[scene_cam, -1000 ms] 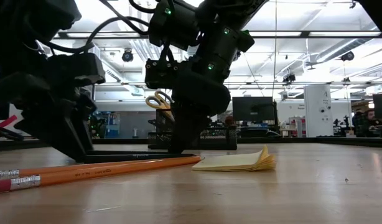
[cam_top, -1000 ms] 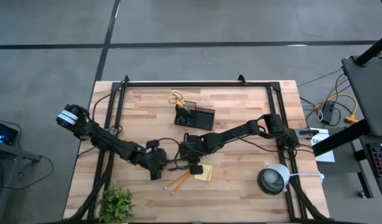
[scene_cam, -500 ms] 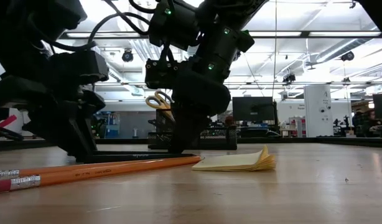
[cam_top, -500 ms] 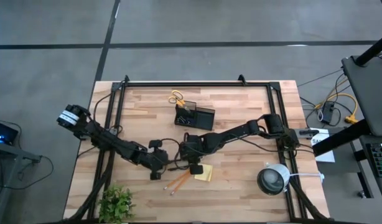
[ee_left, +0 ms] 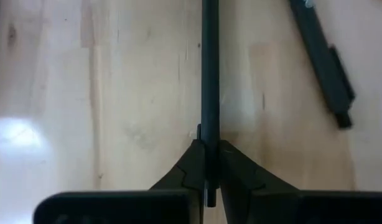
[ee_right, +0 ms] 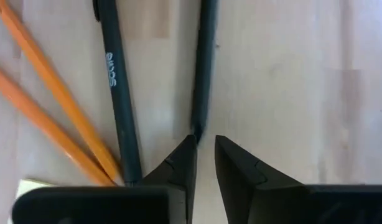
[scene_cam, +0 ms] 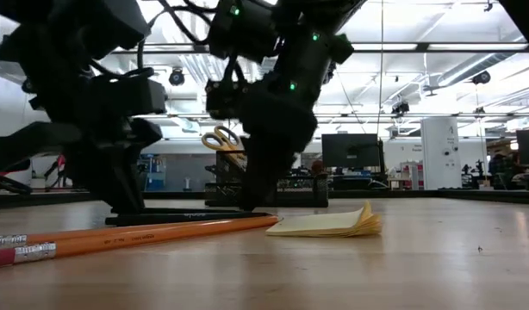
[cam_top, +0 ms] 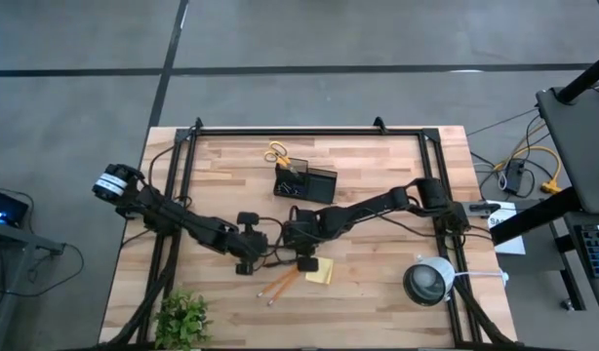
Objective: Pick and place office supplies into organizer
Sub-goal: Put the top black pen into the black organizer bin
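Two dark pens lie on the table between my grippers. My left gripper [ee_left: 208,168] is shut on one pen [ee_left: 209,74]; the other pen [ee_left: 321,59] lies beside it. My right gripper [ee_right: 205,155] stands a little open at the far end of that same pen [ee_right: 203,68], with nothing between its fingers. Next to it lie the second pen [ee_right: 116,93], two orange pencils [cam_top: 277,285] and the yellow sticky-note pad [cam_top: 319,270]. The black organizer [cam_top: 305,181] stands farther back with the yellow-handled scissors [cam_top: 276,153] sticking out of it. My left gripper pinches the pen near its left end [ee_left: 208,146] between its two fingers, which come from above and lie across it. A short stub of the pen shows behind the fingers. The pen lies flat on the table [scene_cam: 191,215]. Whether my right gripper touches the pen's tip [ee_right: 196,134], I cannot tell.
A small green plant [cam_top: 182,317] sits at the near left corner. A round white-grey device [cam_top: 428,281] stands at the near right. Black rails [cam_top: 173,195] run along the table's left, right and far sides. Bare wood lies right of the sticky pad.
My left gripper has moved toward the table's right and a little toward the far edge, closer to my right gripper. In the low view its fingers stand narrower on the pen than a second ago. The pens, pencils and pad lie where they were.
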Tool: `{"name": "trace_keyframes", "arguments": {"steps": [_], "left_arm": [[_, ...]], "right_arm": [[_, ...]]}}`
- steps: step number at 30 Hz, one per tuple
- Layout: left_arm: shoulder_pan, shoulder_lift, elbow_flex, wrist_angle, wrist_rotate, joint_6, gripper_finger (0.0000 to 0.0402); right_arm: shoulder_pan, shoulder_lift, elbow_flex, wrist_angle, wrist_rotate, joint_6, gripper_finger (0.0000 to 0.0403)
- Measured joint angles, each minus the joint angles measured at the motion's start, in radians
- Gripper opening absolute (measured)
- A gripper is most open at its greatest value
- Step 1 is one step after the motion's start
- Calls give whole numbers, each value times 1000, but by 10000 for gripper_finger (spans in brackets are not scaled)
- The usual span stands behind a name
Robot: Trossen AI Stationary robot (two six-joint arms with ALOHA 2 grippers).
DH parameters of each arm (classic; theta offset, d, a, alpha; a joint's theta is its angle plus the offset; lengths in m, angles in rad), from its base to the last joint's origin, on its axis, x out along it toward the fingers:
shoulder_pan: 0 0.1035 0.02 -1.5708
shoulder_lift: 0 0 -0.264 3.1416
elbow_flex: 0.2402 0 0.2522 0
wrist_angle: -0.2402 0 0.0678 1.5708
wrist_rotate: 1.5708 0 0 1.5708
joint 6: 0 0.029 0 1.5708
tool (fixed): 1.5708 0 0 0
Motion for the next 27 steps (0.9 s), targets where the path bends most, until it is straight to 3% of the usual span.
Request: {"name": "trace_keyframes", "arguments": {"steps": [9, 18, 27], "left_arm": [[40, -46, 122, -166, -95, 158, 8], [65, -127, 237, -360, -236, 323, 8], [196, -161, 444, -547, -443, 728, 8]], "right_arm": [[27, -85, 2, -92, 69, 73, 61], [115, -154, -12, -277, 220, 202, 59], [227, -161, -34, -448, 403, 521, 59]]}}
